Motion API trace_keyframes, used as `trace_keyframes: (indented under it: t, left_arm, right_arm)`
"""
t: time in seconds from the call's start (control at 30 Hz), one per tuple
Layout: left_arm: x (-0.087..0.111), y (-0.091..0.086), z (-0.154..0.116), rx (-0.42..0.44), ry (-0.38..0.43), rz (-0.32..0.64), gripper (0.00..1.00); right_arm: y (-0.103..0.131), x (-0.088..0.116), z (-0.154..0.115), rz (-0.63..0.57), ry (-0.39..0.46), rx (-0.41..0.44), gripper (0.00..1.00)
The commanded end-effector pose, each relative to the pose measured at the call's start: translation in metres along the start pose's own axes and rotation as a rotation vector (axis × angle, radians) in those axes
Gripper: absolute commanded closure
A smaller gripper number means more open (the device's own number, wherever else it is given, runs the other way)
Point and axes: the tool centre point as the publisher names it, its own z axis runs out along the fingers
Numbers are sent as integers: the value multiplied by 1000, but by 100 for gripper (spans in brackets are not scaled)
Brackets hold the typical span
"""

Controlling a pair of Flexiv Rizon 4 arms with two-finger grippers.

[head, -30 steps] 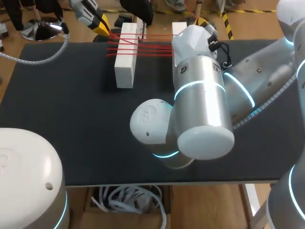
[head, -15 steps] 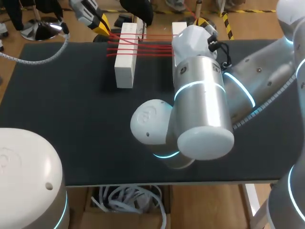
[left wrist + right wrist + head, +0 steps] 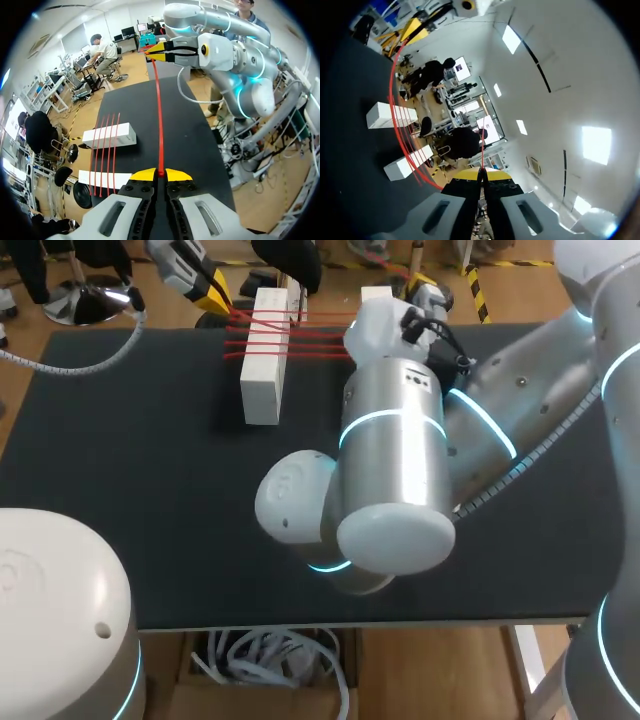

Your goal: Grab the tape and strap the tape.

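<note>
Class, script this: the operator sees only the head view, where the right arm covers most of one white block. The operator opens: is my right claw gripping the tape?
Observer: Yes, the right wrist view shows the right claw shut on the red tape.
Operator: And the left?
Observer: The left claw is shut on it too.
Operator: How many strands on the covered block?
Observer: Five, crossing both white blocks.

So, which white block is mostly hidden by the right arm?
The right-hand block; only its far end shows, while the left-hand block shows nearly whole.
</note>
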Motion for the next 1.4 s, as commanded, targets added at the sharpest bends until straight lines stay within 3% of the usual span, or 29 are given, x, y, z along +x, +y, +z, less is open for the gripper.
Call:
trace_keyframes:
  t: [0.03, 0.3, 0.67, 0.93, 1.13, 1.4]
  left_arm:
    - [0, 0, -1, -3, 3, -1, 100]
    - [0, 0, -1, -3, 3, -1, 100]
    - [0, 0, -1, -3, 3, -1, 100]
    - [0, 0, -1, -3, 3, -1, 100]
    - [0, 0, -1, -3, 3, -1, 100]
    - [0, 0, -1, -3, 3, -1, 100]
  right_arm:
    - [11, 0, -4, -82, 7, -17, 100]
    - [27, 11, -8, -265, 55, -41, 100]
    - [55, 9, -14, -475, 104, -76, 100]
    - [66, 6, -15, -658, 86, -97, 100]
    - [70, 3, -20, -591, 74, -118, 100]
    - [70, 3, -20, -591, 74, -118, 100]
